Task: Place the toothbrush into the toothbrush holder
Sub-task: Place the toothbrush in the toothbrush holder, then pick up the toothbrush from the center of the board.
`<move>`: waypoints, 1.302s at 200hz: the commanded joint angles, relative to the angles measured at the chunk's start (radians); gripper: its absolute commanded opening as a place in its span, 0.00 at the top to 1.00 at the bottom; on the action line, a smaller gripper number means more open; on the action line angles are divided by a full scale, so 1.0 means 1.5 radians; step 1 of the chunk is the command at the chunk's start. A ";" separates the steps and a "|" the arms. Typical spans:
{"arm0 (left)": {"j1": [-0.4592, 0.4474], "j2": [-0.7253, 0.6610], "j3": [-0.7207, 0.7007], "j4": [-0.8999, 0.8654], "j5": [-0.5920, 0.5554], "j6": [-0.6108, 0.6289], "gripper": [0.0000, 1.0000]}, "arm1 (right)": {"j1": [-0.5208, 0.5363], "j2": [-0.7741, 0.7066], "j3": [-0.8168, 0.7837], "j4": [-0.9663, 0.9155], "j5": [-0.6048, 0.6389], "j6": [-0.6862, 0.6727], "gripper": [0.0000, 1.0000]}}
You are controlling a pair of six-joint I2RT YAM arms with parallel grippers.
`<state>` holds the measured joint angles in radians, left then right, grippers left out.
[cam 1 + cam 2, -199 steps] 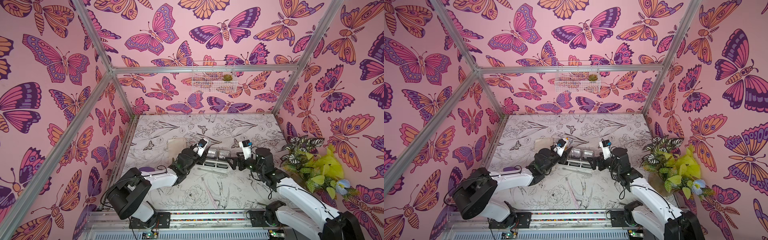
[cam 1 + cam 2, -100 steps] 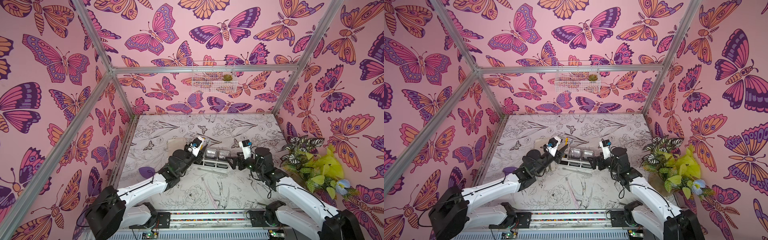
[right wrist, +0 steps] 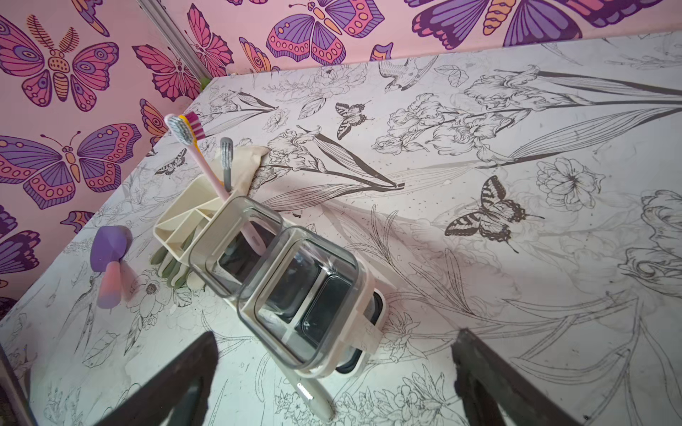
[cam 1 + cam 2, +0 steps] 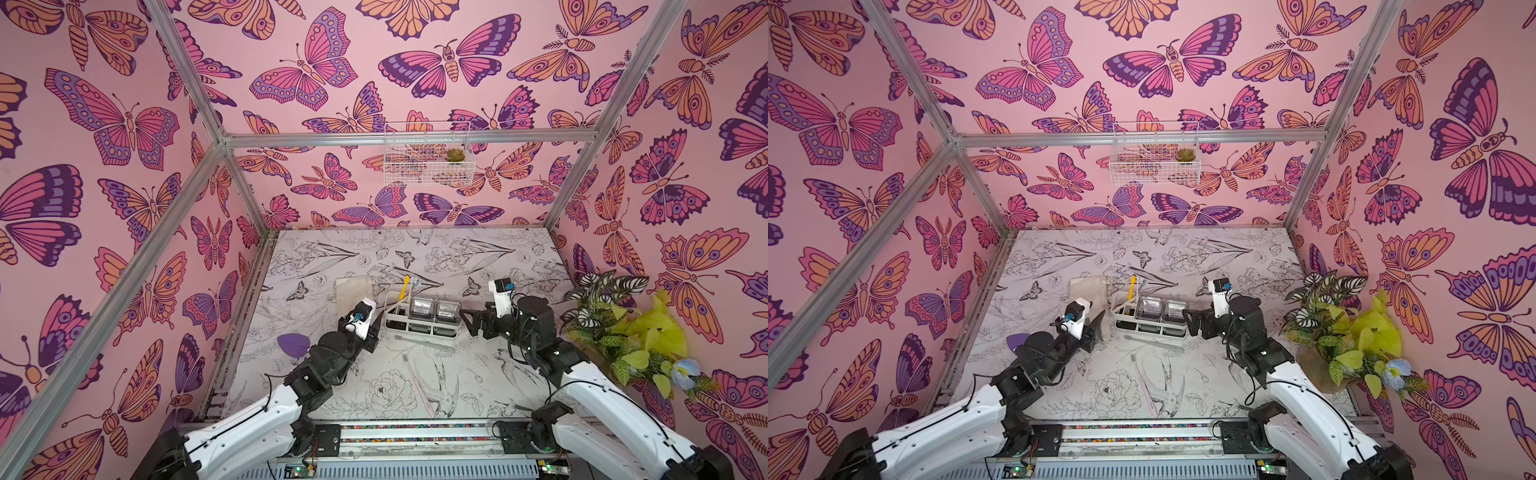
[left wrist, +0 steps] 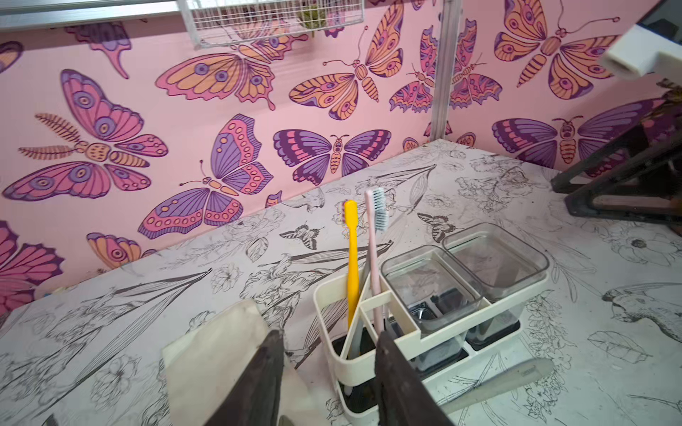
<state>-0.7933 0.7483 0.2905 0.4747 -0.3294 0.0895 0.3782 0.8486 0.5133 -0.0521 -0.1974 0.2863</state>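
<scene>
Frankly, my worry starts at the left pincer (image 5: 328, 335). Its jaws stand partly apart with nothing between them (as far as the wrist view lets me judge). The toothbrush holder (image 4: 388, 320) sits just ahead of its tips, so close that I cannot tell whether they touch. A careless forward nudge could shove or tip that light caddy and spill what stands in it.

The slotted compartment is the end nearest this pincer, and it is crowded with leaning handles. I think another brush pushed in might jam against them.

Between the two pincers, just off the holder's long side towards my arm bases, a clear toothbrush (image 4: 424, 341) lies flat on the tabletop (image 4: 478, 257). It is thin and low, so jaws coming down for it could scrape the tabletop or catch the holder's foot. A pale pink toothbrush (image 4: 1144, 384) lies further back towards the bases, well apart from both pincers.

The right pincer (image 4: 468, 322) is spread wide and empty, facing the holder's cup end. Closing there would clamp a cup, not a brush.

Counted, left to right:
- one purple paddle-shaped thing (image 4: 293, 345), back from the left pincer on its outer side
- one beige sheet (image 4: 353, 291), just beside that pincer
- one holder, with three brushes standing in it: a yellow toothbrush (image 4: 403, 286), a pink toothbrush (image 5: 372, 265) and a grey toothbrush (image 3: 226, 158)
- two clear cups (image 4: 422, 307)
- two loose brushes
- one plant (image 4: 615, 328), beyond the right pincer's arm
</scene>
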 commanded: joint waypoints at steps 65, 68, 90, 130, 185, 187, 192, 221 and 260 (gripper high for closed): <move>-0.004 0.046 0.036 -0.097 -0.127 -0.071 0.53 | 0.071 -0.052 0.029 -0.182 0.042 0.126 0.05; -0.004 0.050 0.044 -0.101 -0.126 -0.072 0.53 | 0.078 -0.049 0.030 -0.186 0.046 0.128 0.05; -0.004 0.065 0.062 -0.125 -0.141 -0.070 0.53 | 0.146 -0.024 0.037 -0.200 0.091 0.140 0.05; -0.003 0.055 0.060 -0.135 -0.157 -0.086 0.52 | 0.284 0.053 0.046 -0.178 0.155 0.164 0.11; -0.003 0.051 0.055 -0.135 -0.145 -0.118 0.52 | 0.384 0.195 0.063 -0.083 0.181 0.208 0.28; -0.003 0.051 0.054 -0.135 -0.145 -0.120 0.52 | 0.388 0.202 0.066 -0.082 0.182 0.208 0.29; -0.003 0.050 0.054 -0.134 -0.145 -0.123 0.52 | 0.395 0.219 0.075 -0.081 0.183 0.205 0.29; -0.003 0.041 0.049 -0.137 -0.152 -0.133 0.52 | 0.418 0.301 0.117 -0.069 0.188 0.204 0.36; -0.003 0.019 0.041 -0.140 -0.162 -0.145 0.52 | 0.435 0.382 0.156 -0.059 0.205 0.202 0.41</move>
<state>-0.7933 0.8036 0.3752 0.2779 -0.5480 -0.1017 1.0119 1.3636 0.6971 -0.1486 0.0669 0.5797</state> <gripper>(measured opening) 0.479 0.612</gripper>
